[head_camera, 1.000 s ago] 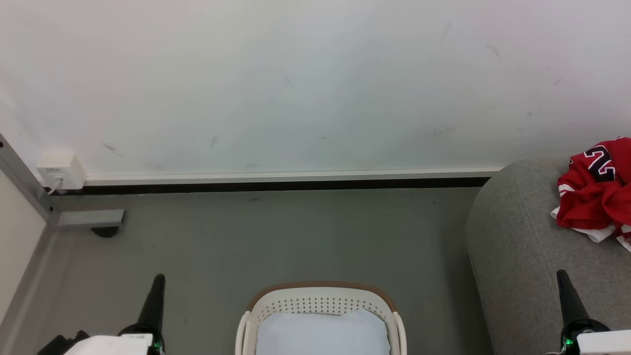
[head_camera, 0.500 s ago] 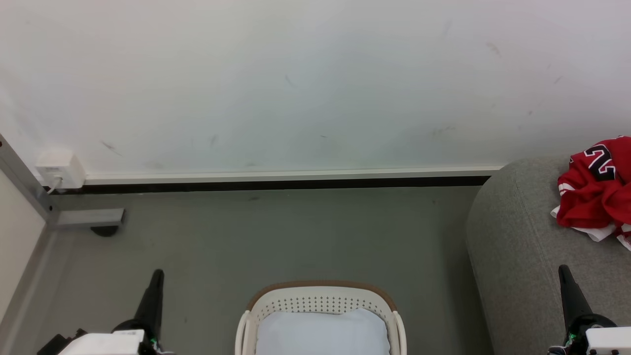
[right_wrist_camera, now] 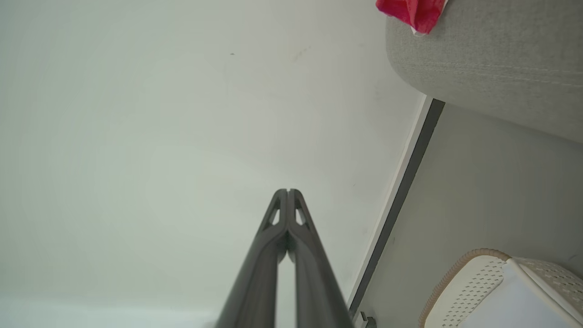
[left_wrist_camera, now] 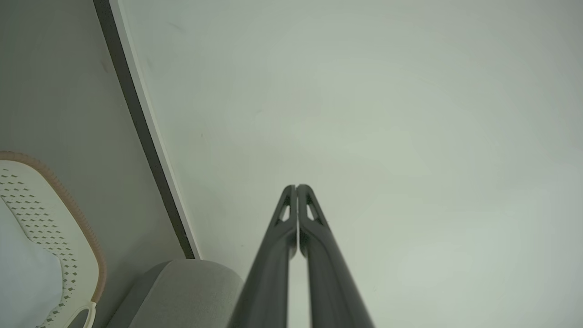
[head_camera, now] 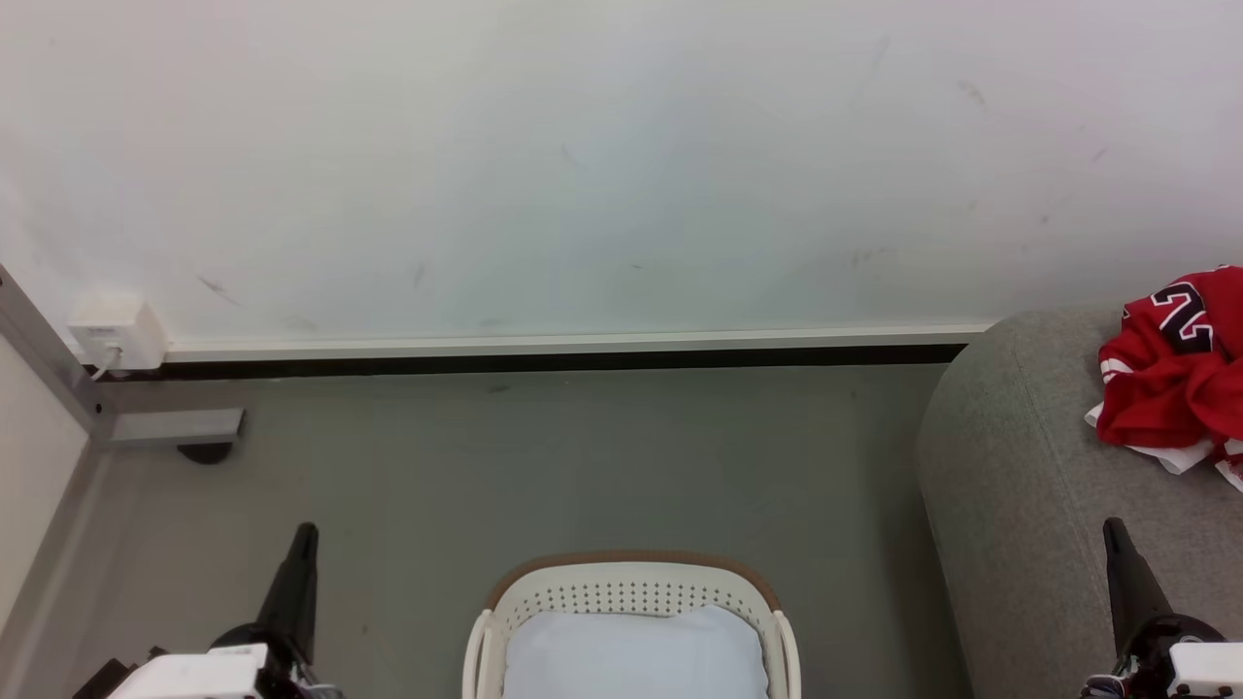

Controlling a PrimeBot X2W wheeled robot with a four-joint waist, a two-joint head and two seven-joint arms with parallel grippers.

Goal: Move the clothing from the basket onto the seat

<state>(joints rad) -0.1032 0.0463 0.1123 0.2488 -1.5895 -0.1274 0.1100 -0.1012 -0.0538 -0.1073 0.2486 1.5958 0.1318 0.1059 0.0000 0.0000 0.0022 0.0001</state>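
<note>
Your red 23 jersey is already out of the basket. It's lying bunched up on top of the grey seat, over at the right edge of the head view, with a bit of white trim poking out underneath. It hasn't budged over the last second.

The basket sits on the floor right in front of the robot, well apart from the jersey. All I can see in it is the plain pale cloth, which isn't part of your job.

What did change is small. The left gripper and right gripper have each drifted a touch outward and slightly up the picture. The whole picture also nudged a hair, so part of that may just be the head moving. Both have their fingers pressed flat together with nothing between them, and the wrist views show the closed tips pointing at the bare white wall.

My read: the drop is done and the arms are just settling back to rest. I'd call the job finished, unless you want the jersey further in from the seat's edge.
</note>
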